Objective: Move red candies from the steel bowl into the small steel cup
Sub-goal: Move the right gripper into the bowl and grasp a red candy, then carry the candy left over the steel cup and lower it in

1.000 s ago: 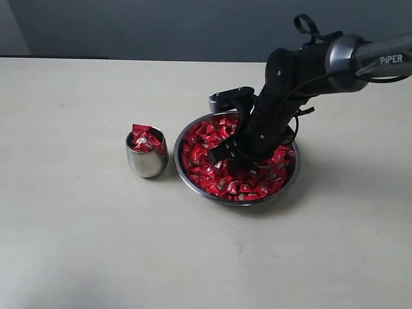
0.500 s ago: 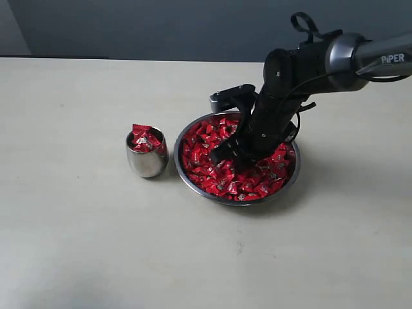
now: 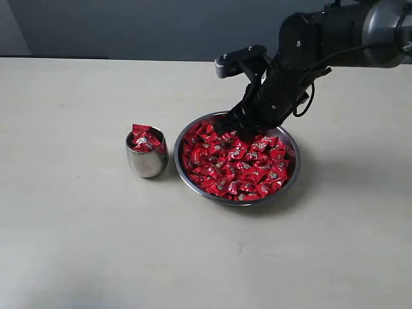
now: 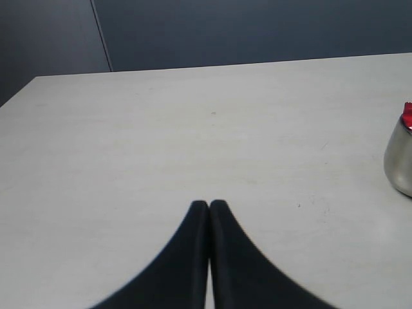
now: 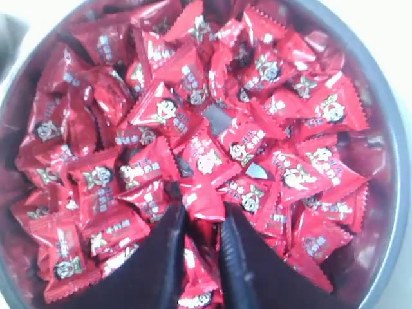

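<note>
The steel bowl (image 3: 291, 179) sits mid-table, heaped with red candies (image 3: 241, 164). My right gripper (image 3: 227, 127) hangs just above the bowl's far rim. In the right wrist view its fingers (image 5: 201, 209) are shut on one red candy (image 5: 205, 198), with the pile of candies (image 5: 193, 96) and the bowl's rim (image 5: 394, 193) below. The small steel cup (image 3: 147, 161) stands just left of the bowl, with red candies (image 3: 143, 138) heaped above its rim. My left gripper (image 4: 209, 205) is shut and empty over bare table, with the cup (image 4: 400, 161) off to one side of its view.
The pale table (image 3: 77, 232) stretches around the bowl and cup. A dark wall (image 3: 129, 26) runs behind the table's far edge. The right arm (image 3: 335, 35) reaches in from the upper right, above the bowl.
The right gripper closed among the candies in the bowl, then rose and drew back toward the far rim with a candy between its fingers. Bowl and cup stayed put.
</note>
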`<state>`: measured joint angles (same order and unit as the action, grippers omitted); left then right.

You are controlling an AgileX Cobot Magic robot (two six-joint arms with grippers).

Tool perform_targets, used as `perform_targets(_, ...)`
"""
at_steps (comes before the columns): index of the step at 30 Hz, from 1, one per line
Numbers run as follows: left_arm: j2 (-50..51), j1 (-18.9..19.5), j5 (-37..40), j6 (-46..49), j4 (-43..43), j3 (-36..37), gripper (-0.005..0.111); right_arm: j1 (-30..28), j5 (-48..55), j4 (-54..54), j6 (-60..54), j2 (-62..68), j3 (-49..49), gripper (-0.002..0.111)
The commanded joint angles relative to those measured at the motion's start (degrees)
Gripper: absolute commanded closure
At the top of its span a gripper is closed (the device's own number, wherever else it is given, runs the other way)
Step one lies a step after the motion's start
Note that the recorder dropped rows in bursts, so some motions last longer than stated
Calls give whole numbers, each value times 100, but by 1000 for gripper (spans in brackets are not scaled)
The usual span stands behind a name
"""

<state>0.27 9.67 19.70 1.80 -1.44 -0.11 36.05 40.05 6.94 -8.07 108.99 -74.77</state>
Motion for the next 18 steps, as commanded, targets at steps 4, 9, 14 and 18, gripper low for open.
perform_targets(4, -27, 9, -55, -11, -11, 11, 106, 180, -379, 1085, -890, -192, -418, 109)
perform_targets(9, -27, 9, -55, -11, -11, 11, 106, 490, -70, 2059, -1752, 206, -1184, 109)
perform_targets(14, -27, 9, -55, -11, -11, 11, 106, 825, 471, 1988, -1763, 892, -2170, 109)
perform_targets(18, -27, 9, -55, -11, -11, 11, 106, 1010, 897, 1810, -1673, 1436, -2858, 109)
